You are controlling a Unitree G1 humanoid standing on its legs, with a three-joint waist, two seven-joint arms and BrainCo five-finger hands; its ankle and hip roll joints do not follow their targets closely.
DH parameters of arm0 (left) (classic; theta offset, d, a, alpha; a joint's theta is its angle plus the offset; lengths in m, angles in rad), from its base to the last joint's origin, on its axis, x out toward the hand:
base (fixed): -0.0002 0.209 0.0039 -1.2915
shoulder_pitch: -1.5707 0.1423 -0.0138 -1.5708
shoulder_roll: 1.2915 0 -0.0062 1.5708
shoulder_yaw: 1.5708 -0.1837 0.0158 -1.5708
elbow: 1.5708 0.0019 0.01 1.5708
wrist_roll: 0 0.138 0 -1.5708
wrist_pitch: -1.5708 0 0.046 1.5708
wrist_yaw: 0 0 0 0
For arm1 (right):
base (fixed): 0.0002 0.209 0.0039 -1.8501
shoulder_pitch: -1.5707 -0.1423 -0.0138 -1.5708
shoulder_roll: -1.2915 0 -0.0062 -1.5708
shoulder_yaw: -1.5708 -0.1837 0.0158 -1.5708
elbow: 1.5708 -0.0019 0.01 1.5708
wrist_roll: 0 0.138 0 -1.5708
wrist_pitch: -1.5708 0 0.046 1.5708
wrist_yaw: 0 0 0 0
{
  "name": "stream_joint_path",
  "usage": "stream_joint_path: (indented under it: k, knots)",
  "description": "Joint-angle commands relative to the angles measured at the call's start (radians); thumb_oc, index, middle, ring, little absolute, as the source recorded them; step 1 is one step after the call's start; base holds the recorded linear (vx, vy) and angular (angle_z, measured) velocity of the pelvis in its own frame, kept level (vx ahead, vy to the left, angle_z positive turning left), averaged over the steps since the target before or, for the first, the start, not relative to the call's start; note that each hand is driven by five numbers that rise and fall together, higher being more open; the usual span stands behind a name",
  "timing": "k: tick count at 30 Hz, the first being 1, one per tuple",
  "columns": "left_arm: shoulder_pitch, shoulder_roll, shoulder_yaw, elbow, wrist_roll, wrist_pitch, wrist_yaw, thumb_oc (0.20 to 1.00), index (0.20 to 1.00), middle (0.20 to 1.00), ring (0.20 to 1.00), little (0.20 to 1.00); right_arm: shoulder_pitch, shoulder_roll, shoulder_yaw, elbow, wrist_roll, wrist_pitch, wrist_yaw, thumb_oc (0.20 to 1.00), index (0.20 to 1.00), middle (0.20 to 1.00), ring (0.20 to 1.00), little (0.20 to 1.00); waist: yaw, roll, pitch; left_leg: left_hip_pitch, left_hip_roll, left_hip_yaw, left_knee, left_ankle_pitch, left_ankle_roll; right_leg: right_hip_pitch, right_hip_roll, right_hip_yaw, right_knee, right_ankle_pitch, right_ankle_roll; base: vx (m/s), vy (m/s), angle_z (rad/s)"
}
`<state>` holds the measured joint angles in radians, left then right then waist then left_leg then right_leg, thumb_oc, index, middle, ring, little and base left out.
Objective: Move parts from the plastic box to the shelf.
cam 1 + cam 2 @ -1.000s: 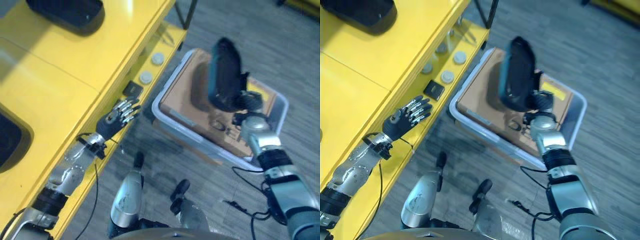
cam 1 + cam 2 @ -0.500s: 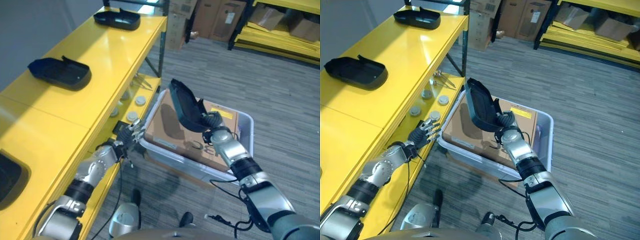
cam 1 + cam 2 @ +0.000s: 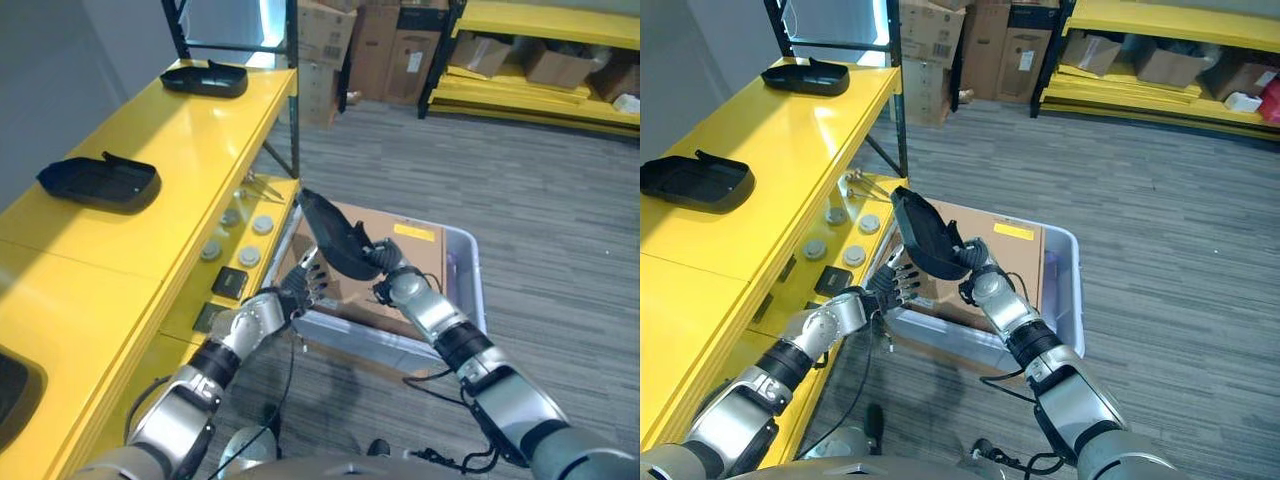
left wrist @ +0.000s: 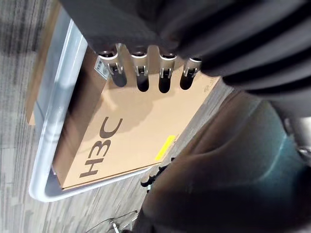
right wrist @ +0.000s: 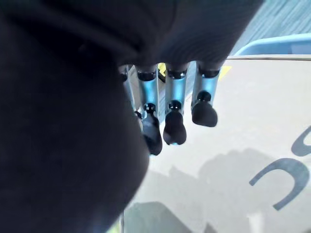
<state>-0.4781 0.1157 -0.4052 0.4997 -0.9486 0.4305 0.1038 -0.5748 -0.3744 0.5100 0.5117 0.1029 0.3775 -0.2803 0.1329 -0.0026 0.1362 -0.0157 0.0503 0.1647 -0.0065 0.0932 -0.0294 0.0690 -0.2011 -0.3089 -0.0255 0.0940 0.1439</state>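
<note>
The right hand (image 3: 975,272) curls its fingers around a black part (image 3: 921,236) and holds it tilted above the cardboard (image 3: 985,255) in the plastic box (image 3: 1065,290). The left hand (image 3: 892,283) has straight, spread fingers just beside the part, over the box's edge. Three more black parts (image 3: 690,178) lie on the yellow shelf (image 3: 770,140).

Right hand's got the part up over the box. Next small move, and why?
Probably bring the left hand under the black part to steady it. The right hand grips only the part's near end, holding it above the cardboard in the plastic box. The left hand's fingers are open just beside it, and the shelf lies on the left.
</note>
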Motion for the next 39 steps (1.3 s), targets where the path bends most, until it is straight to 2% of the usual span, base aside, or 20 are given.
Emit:
stream_joint_path:
  k: [1,4,7,15,19,28,34,39]
  knots:
    - [-0.102,-0.052,-0.049,0.074,-0.03,-0.091,0.046,1.0,1.0,1.0,1.0,1.0,-0.102,-0.004,0.036,0.012,-0.092,-0.08,0.039,0.2,0.2,0.2,0.2,0.2,0.044,-0.005,-0.068,0.001,0.031,-0.053,-0.03,-0.056,-0.024,-0.015,-0.025,0.005,0.071,-0.098,0.061,0.0,0.0,0.0]
    - [-0.102,-0.078,-0.035,0.071,-0.097,-0.151,0.09,1.0,1.0,1.0,1.0,1.0,-0.092,0.011,0.058,-0.009,-0.129,-0.068,0.083,0.2,0.2,0.2,0.2,0.2,0.036,-0.01,-0.071,0.005,0.039,-0.047,-0.031,-0.055,-0.032,-0.011,-0.024,0.003,0.063,-0.096,0.061,0.01,-0.007,-0.01]
    - [-0.099,-0.082,-0.016,0.059,-0.121,-0.184,0.111,1.0,1.0,1.0,1.0,1.0,-0.081,0.016,0.068,-0.02,-0.148,-0.061,0.099,0.2,0.2,0.2,0.2,0.2,0.033,-0.011,-0.072,0.008,0.043,-0.044,-0.031,-0.055,-0.035,-0.008,-0.023,0.0,0.059,-0.095,0.06,0.01,-0.011,-0.07]
    - [-0.075,-0.055,0.046,0.041,-0.136,-0.209,0.074,1.0,1.0,1.0,1.0,1.0,-0.043,-0.014,0.067,-0.027,-0.178,-0.081,0.143,0.2,0.2,0.2,0.2,0.2,0.032,-0.007,-0.072,0.013,0.052,-0.041,-0.031,-0.052,-0.045,0.002,-0.02,-0.016,0.055,-0.1,0.055,0.0,-0.005,-0.03]
    - [-0.069,-0.045,0.058,0.024,-0.12,-0.205,0.072,1.0,1.0,1.0,1.0,1.0,-0.034,-0.017,0.065,-0.033,-0.19,-0.08,0.149,0.2,0.2,0.2,0.2,0.2,0.035,-0.006,-0.072,0.016,0.053,-0.045,-0.032,-0.052,-0.045,0.006,-0.02,-0.022,0.054,-0.101,0.054,0.0,0.0,0.0]
    - [-0.071,0.0,0.025,-0.004,0.091,-0.148,-0.002,1.0,1.0,1.0,1.0,1.0,-0.025,-0.028,0.062,-0.049,-0.208,-0.095,0.171,0.2,0.2,0.2,0.2,0.2,0.035,0.001,-0.072,0.026,0.055,-0.046,-0.04,-0.047,-0.046,0.014,-0.019,-0.027,0.052,-0.101,0.055,0.0,0.0,0.0]
    - [-0.083,0.007,-0.024,-0.022,0.154,-0.105,-0.019,1.0,1.0,1.0,1.0,1.0,-0.045,-0.023,0.076,-0.057,-0.269,-0.118,0.218,0.2,0.2,0.2,0.2,0.2,0.034,0.004,-0.074,0.031,0.054,-0.045,-0.045,-0.046,-0.045,0.015,-0.021,-0.027,0.052,-0.099,0.057,0.0,0.0,0.0]
    - [-0.092,0.0,-0.053,-0.026,0.155,-0.09,-0.013,1.0,1.0,1.0,1.0,1.0,-0.063,-0.013,0.104,-0.063,-0.302,-0.117,0.245,0.2,0.2,0.2,0.2,0.2,0.035,0.005,-0.072,0.034,0.053,-0.045,-0.045,-0.046,-0.045,0.016,-0.022,-0.028,0.052,-0.097,0.057,0.0,0.0,0.0]
